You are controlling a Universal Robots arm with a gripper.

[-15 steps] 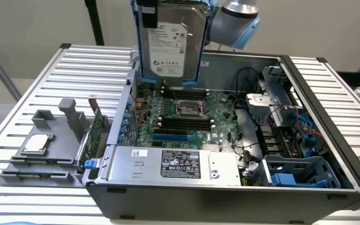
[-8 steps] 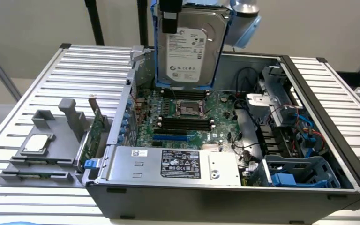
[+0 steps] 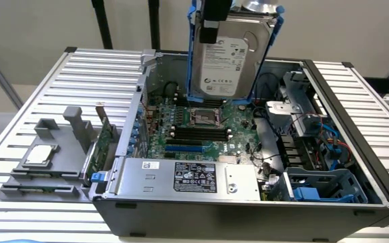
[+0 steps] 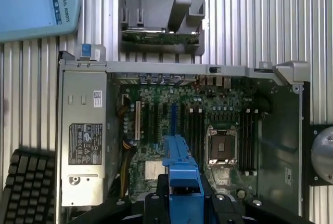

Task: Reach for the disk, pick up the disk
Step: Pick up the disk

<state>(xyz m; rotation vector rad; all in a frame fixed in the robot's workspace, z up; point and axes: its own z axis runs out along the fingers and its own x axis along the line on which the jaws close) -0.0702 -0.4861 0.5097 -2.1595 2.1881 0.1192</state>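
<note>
The disk (image 3: pixel 230 61), a silver-grey hard drive with a white label and blue rails, hangs upright in the air above the open computer case (image 3: pixel 377 200). My gripper (image 3: pixel 215 23) is shut on its upper edge, holding it clear of the motherboard (image 3: pixel 208 126). In the wrist view the disk's blue rail (image 4: pixel 181 174) sticks out edge-on between the black fingers (image 4: pixel 156 200), with the motherboard (image 4: pixel 208 125) far below it.
Inside the case lie a silver power supply (image 3: pixel 188 177) and a blue plastic cage (image 3: pixel 323 187). A grey fixture (image 3: pixel 46 162) holding a small square chip (image 3: pixel 39 154) stands on the slatted table beside the case. A black keyboard (image 4: pixel 28 187) and a light-blue Universal Robots housing (image 4: pixel 36 3) sit nearby.
</note>
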